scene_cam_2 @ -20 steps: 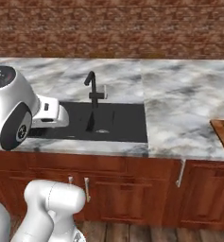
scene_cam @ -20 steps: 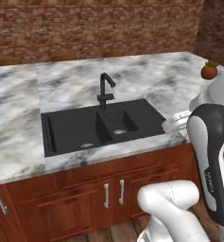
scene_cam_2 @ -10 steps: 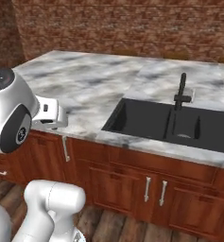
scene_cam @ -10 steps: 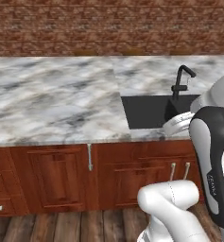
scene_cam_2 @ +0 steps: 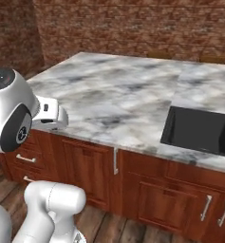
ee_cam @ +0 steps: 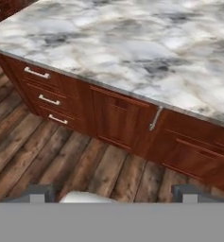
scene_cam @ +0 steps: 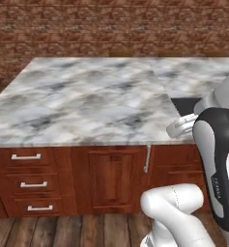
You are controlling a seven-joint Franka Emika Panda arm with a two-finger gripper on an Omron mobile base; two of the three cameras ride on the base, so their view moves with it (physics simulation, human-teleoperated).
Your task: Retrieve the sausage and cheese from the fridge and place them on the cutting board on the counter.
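White-and-grey veined marble table [scene_cam: 87, 101], broad and flat, resting on reddish-brown wooden cabinets. Runs back to the brick wall in the left base view; cut by a black sink at the right in the right base view [scene_cam_2: 114, 95]. Seen from above in the hand view [ee_cam: 132, 52], front edge apparently slightly overhanging the cabinets.

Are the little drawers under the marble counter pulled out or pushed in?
Pushed in. The three drawers sit flush with the cabinet front under the counter, and no gap shows.
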